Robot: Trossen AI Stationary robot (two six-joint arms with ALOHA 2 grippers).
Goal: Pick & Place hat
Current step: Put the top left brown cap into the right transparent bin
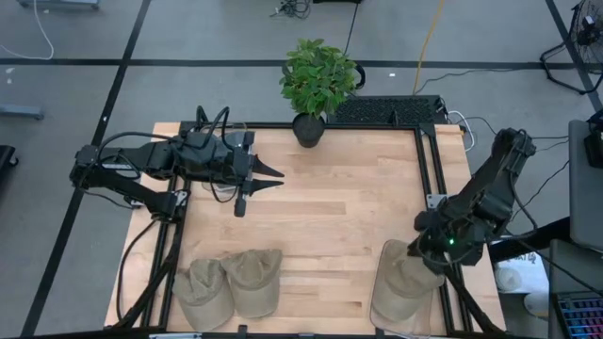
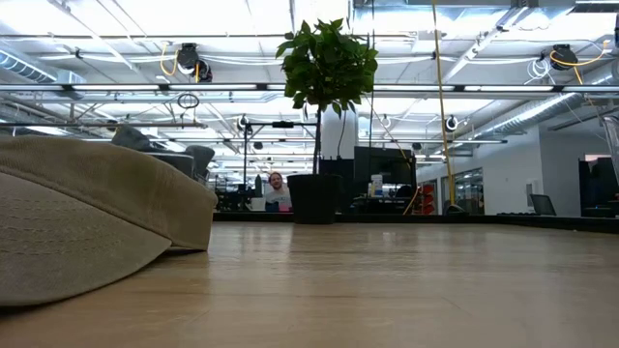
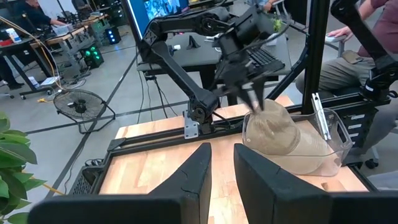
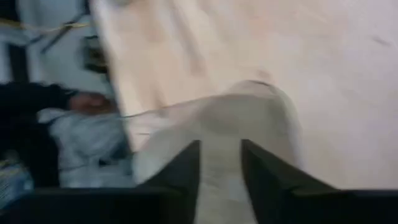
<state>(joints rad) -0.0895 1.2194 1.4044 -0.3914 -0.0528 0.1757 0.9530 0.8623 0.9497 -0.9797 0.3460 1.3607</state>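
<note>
Right gripper (image 1: 435, 252), fingers parted, hovers over my hat (image 1: 407, 273) in the clear bin (image 1: 382, 306) at the table's (image 1: 330, 217) near right corner. Two more hats (image 1: 231, 282) lie near left. My left gripper (image 1: 273, 179) waits open, far left.

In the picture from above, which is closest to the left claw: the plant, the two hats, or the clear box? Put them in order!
From the left gripper:
1. Plant, at the table's far edge.
2. Two hats, near left corner.
3. Clear box, near right corner, under the right gripper.
</note>
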